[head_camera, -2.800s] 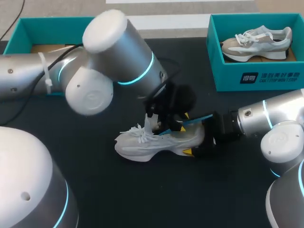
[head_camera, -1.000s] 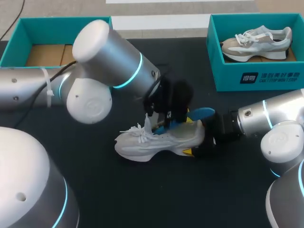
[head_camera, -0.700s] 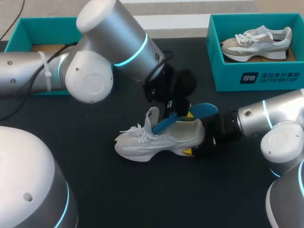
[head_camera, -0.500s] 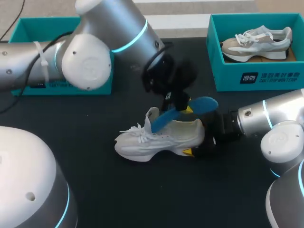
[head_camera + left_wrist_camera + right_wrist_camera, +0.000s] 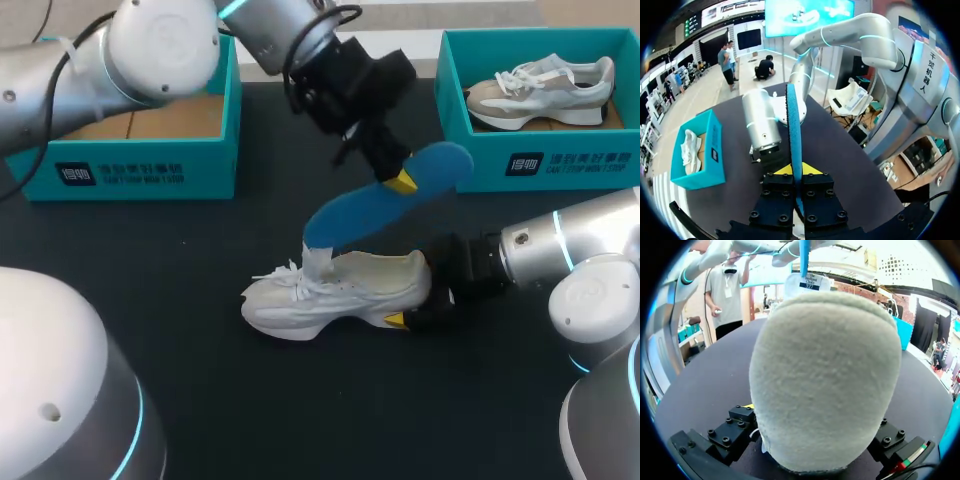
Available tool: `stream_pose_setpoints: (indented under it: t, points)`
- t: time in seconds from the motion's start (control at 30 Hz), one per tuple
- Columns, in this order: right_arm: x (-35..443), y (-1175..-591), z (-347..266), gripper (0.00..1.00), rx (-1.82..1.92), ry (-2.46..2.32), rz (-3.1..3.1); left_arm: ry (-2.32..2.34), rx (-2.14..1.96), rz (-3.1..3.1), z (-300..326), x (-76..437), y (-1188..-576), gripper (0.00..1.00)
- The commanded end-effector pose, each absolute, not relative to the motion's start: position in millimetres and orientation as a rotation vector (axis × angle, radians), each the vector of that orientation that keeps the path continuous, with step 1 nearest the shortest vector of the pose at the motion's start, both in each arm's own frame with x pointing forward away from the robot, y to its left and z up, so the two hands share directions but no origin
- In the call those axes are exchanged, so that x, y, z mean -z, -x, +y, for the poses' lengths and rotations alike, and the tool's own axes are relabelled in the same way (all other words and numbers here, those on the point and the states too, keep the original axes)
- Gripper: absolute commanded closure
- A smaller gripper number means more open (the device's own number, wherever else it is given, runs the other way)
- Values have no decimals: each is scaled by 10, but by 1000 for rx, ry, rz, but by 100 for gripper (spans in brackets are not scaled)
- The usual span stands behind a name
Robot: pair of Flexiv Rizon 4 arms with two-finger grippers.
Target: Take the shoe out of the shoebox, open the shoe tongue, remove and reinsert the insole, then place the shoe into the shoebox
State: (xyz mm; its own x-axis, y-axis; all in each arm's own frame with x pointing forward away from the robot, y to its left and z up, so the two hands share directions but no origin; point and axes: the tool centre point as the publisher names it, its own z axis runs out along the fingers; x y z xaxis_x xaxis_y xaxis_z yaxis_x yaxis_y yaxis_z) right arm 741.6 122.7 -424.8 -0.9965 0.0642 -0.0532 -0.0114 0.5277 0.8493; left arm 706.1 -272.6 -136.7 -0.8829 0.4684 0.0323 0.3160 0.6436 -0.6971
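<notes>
As the matte black table point(image 5: 250, 400) carries every item, places are given from the white sneaker point(image 5: 340, 295) standing on its sole at mid-table. The left arm point(image 5: 150, 50), smooth silver with a cyan ring, passes above and behind the sneaker, in front of the open teal shoebox point(image 5: 130, 170) with a bare cardboard floor that stands behind and left of it. The right arm point(image 5: 570, 260) comes in level with the sneaker's heel. Behind and right of the sneaker stands a second teal shoebox point(image 5: 540, 160) holding a beige-and-white sneaker point(image 5: 540, 90).

The white sneaker has loose laces, a raised tongue and a fleecy, rounded heel point(image 5: 825, 380). The right gripper point(image 5: 415, 295) is clamped on that heel, one finger on each side.

A thin, flat blue insole point(image 5: 385, 200) hangs tilted over the sneaker, its lower end just above the tongue; contact there cannot be judged. The left gripper point(image 5: 400, 180) pinches the insole's higher part edge-on between its yellow tips point(image 5: 792, 169).
</notes>
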Motion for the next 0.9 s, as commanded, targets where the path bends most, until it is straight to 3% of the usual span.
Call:
stream_pose_setpoints:
  t: [0.03, 0.2, 0.8, 0.9]
  points:
    - [4265, -7421, 1236, 100, -1485, -48, 2679, 658, -1110, -2584, -2688, 1283, -7130, 100]
    - [4265, -7421, 1236, 100, -1485, -48, 2679, 660, -1291, -2473, -2611, 1072, -7147, 100]
    - [4265, -7421, 1236, 100, -1485, -48, 2679, 691, -1297, -2454, -2598, 1050, -7147, 100]
    - [4265, -7421, 1236, 100, -1485, -48, 2679, 496, -1360, -2432, -2499, 885, -7124, 100]
